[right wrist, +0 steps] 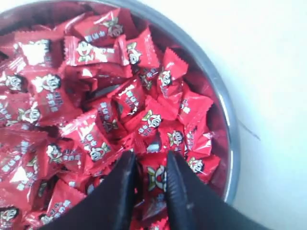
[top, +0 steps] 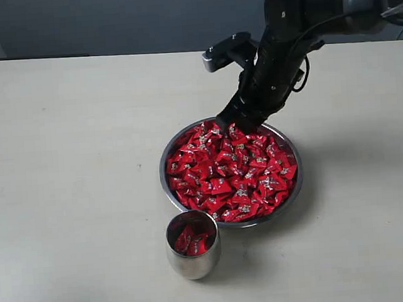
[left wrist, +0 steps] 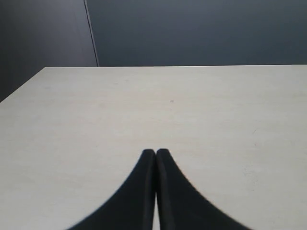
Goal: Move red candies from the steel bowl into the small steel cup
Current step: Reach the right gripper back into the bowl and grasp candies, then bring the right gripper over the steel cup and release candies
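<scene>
The steel bowl (top: 164,176) sits at the table's middle, heaped with red candies (top: 231,175). My right gripper (top: 236,126) is lifted above the bowl's far edge. In the right wrist view its jaws (right wrist: 149,160) press on both sides of one red candy (right wrist: 154,178), with the bowl's rim (right wrist: 226,112) close beside. The small steel cup (top: 193,265) stands upright just in front of the bowl and holds a few red candies (top: 190,240). My left gripper (left wrist: 155,152) is shut with nothing in it, over bare table; the exterior view does not show it.
The pale table (top: 64,167) stretches wide to the left of the bowl and cup. A dark wall (left wrist: 192,28) runs behind the table's far edge. The right arm (top: 296,27) slants down from the upper right.
</scene>
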